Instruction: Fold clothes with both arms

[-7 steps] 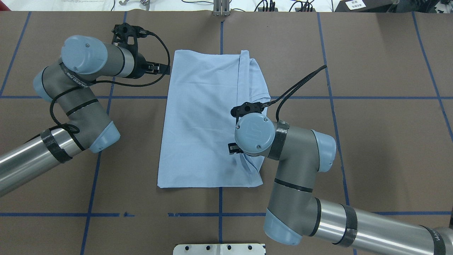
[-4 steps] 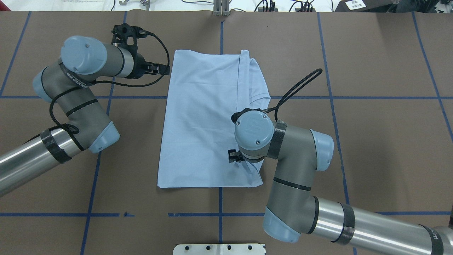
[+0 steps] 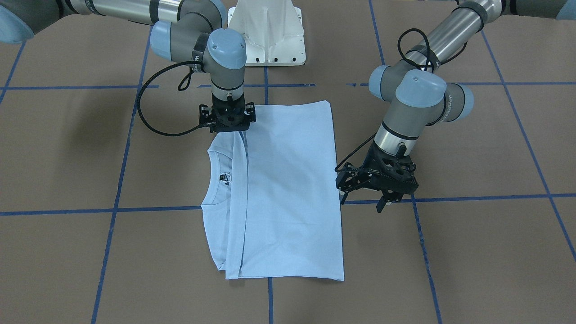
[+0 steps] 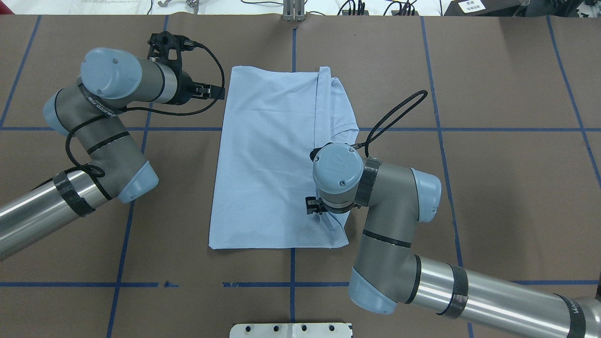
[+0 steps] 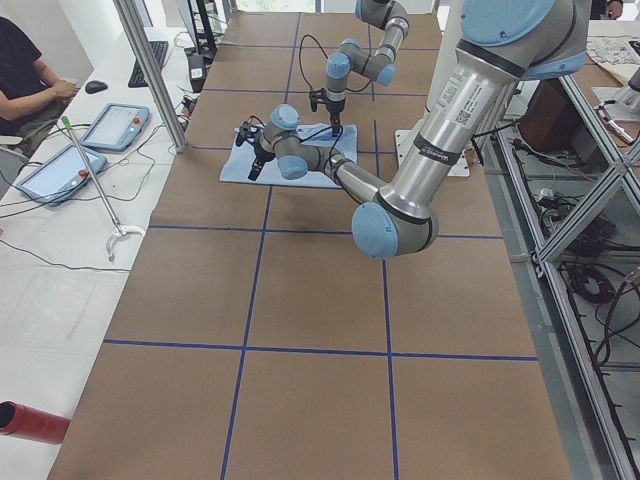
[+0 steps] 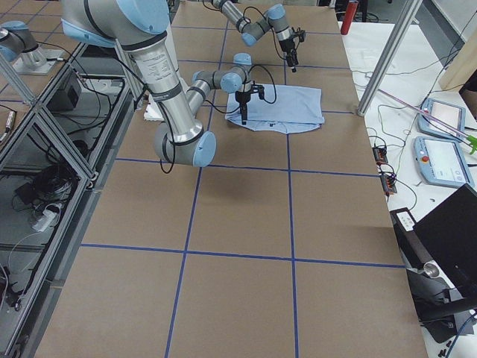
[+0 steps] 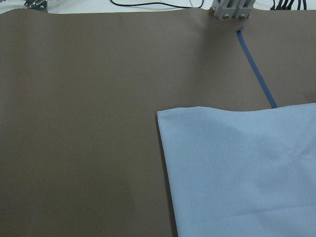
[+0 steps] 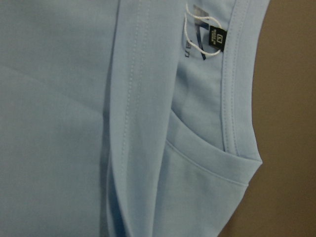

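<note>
The light blue T-shirt [image 4: 267, 159] lies flat on the brown table, folded lengthwise into a long rectangle [image 3: 288, 189]. Its round collar [image 3: 216, 180] and dark neck label [image 8: 217, 39] show along the side under my right arm. My right gripper [image 3: 228, 128] points straight down over that folded edge near the shoulder, its jaws looking spread; my wrist [image 4: 335, 176] hides the fingertips from above. My left gripper [image 4: 218, 91] hovers beside the shirt's far hem corner [image 7: 160, 114], off the cloth, open and holding nothing [image 3: 362, 201].
The white pedestal base [image 3: 267, 31] stands at the robot's side of the table. Blue tape lines [image 4: 291, 267] cross the brown cover. A seated person [image 5: 25, 70] and tablets [image 5: 115, 125] are beyond the far edge.
My right wrist has shifted a little toward the robot over the shirt's collar side, and its cable loop has curled. The left arm and the shirt have stayed put.
</note>
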`<action>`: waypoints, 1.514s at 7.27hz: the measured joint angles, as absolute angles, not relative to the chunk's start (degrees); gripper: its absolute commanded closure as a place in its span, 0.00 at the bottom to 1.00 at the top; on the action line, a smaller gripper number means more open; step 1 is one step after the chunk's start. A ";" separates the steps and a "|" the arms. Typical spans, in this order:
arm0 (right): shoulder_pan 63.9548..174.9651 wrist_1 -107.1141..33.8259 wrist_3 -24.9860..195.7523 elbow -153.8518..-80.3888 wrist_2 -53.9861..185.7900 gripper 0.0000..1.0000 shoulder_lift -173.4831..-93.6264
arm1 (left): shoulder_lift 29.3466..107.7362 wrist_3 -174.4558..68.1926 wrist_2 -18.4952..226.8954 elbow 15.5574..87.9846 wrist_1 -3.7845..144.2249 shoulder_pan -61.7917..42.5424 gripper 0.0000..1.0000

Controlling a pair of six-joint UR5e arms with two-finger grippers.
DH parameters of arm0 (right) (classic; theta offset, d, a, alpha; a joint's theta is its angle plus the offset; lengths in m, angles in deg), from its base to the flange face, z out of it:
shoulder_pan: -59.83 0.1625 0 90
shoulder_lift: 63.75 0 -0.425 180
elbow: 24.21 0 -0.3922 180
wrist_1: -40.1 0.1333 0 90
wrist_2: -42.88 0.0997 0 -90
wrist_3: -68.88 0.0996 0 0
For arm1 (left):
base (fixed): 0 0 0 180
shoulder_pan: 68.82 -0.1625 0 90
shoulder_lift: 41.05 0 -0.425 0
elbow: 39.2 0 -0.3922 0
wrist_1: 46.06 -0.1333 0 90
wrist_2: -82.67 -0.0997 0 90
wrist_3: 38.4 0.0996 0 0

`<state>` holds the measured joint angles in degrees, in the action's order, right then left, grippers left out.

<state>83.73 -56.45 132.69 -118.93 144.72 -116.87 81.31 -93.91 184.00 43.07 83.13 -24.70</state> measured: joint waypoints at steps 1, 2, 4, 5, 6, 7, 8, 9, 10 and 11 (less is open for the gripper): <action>83.85 -56.46 132.71 -118.79 144.74 0.00 -116.86 | 81.31 -93.92 184.00 43.04 83.35 -24.70 0.00; 83.87 -56.43 132.75 -118.58 144.74 0.00 -116.81 | 81.26 -93.89 184.00 43.01 83.71 -24.70 0.00; 83.91 -56.42 132.77 -118.46 144.75 0.00 -116.84 | 81.27 -93.88 184.00 42.98 83.98 -24.72 0.00; 83.94 -56.48 132.78 -118.44 144.74 0.00 -116.98 | 81.41 -93.92 184.01 42.98 84.01 -24.75 0.00; 84.06 -56.54 132.76 -118.43 144.74 0.00 -117.28 | 81.50 -93.96 184.00 42.98 84.02 -24.80 0.00; 84.37 -56.56 132.66 -118.44 144.79 0.00 -117.66 | 81.52 -94.00 184.00 42.98 84.04 -24.94 0.00; 85.00 -56.56 132.48 -118.63 145.21 0.00 -118.29 | 81.58 -94.13 184.01 42.98 84.08 -25.15 0.00; 85.78 -56.50 132.34 -119.21 146.10 0.00 -119.51 | 81.63 -94.71 184.00 42.99 84.10 -25.51 0.00; 86.66 -56.44 132.20 -120.34 147.04 0.00 -121.54 | 81.72 -95.67 184.00 43.06 84.11 -26.10 0.00; 87.64 -56.43 131.79 -121.70 147.55 0.00 -123.34 | 81.77 -96.19 184.00 43.11 84.11 -26.51 0.00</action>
<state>87.64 -56.43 131.79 -121.70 147.55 -123.34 81.77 -96.19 184.00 43.11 84.11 -26.51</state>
